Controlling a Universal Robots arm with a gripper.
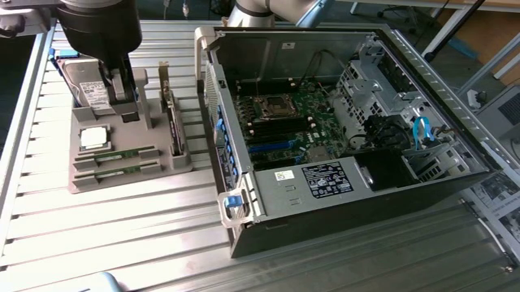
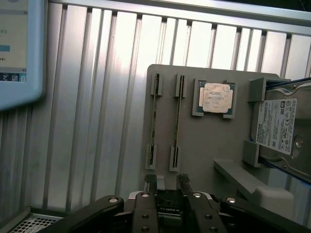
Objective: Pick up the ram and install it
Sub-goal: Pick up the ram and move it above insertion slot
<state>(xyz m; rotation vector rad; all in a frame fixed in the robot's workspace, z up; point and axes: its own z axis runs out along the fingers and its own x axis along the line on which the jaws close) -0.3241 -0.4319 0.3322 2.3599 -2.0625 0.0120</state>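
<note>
1. The gripper point(image 1: 124, 106) hung from the arm over the grey holder point(image 1: 122, 185), between the hard drive point(image 1: 89, 91) and the upright expansion card point(image 1: 168, 115).
2. In the wrist view the gripper point(image 2: 167, 183) had its two fingers point(image 2: 150, 183) parted with a clear gap, and nothing was caught between them.
3. Two ram sticks stood on edge in parallel slots of the holder point(image 2: 204, 145). These were the inner ram stick point(image 1: 122, 155) point(image 2: 177, 121), next to the square silver processor point(image 1: 95, 138) point(image 2: 216, 97), and the outer ram stick point(image 1: 122, 172) point(image 2: 153, 121), just beyond it.
4. Each stick was seated in its end clips, and the gripper touched neither of them.
5. The fingertips sat just short of the sticks' near ends. They seemed to be above the holder rather than on it, though the angle left that uncertain.
6. The hard drive point(image 2: 282, 126) stood on edge in its bracket on the far side of the processor from the sticks.
7. The open computer case point(image 1: 268, 48) lay on the slatted metal table point(image 1: 106, 231), on the exterior view's right of the holder, with its motherboard point(image 1: 293, 115) exposed.
8. A screen's corner point(image 2: 19, 48) showed in the wrist view, well apart from the holder.
</note>
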